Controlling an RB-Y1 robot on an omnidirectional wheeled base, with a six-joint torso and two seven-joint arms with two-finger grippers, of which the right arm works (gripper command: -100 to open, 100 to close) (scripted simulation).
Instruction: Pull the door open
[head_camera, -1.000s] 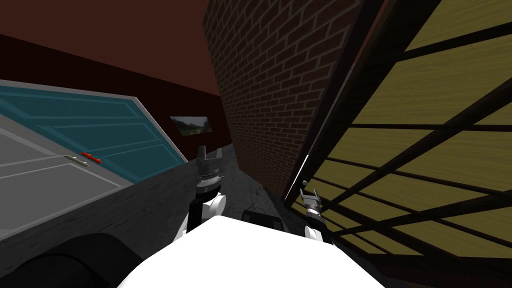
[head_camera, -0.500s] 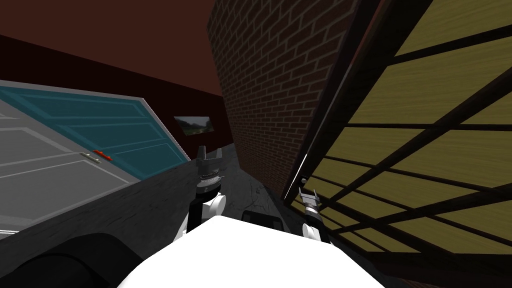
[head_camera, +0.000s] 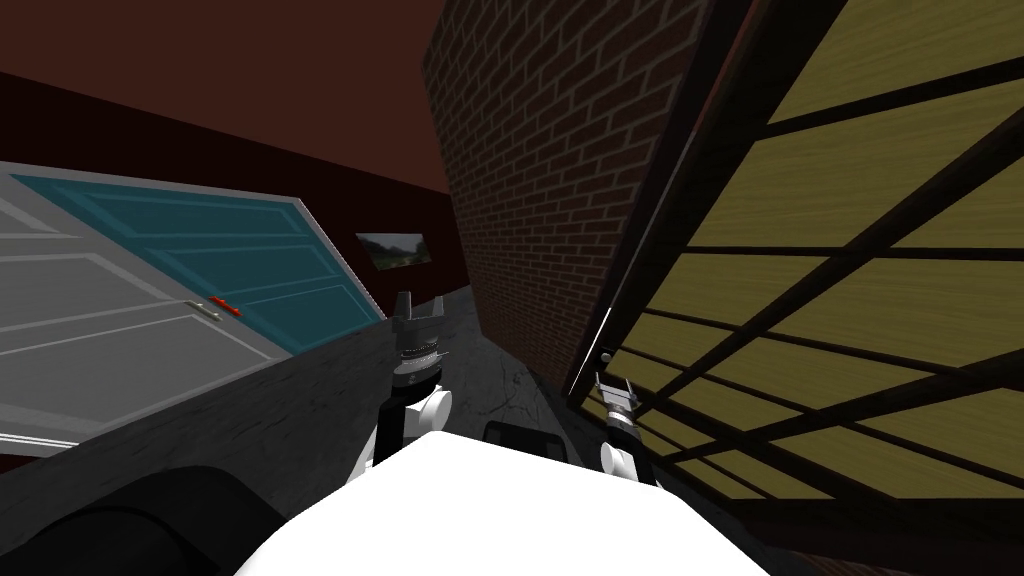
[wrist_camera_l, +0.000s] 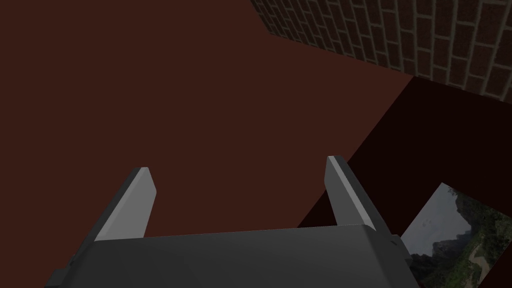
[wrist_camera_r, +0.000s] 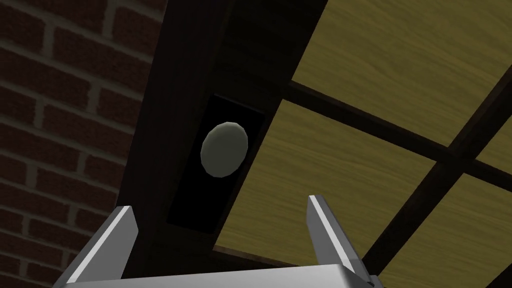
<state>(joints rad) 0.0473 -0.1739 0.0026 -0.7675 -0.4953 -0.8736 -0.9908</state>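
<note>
My right gripper (head_camera: 615, 384) is stretched out forward, jaws wide apart; left gripper (head_camera: 421, 306) points up, jaws apart too.

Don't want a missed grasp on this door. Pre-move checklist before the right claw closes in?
1. Right claw open: ok, fingers stand apart.
2. Knob lined up between the fingers: ok.
3. Claw around knob: not ok, the knob lies beyond the fingertips, untouched.
4. Brick wall clearance beside the door: cannot tell.
5. Left claw out of the way: ok, open, away from the door.
</note>
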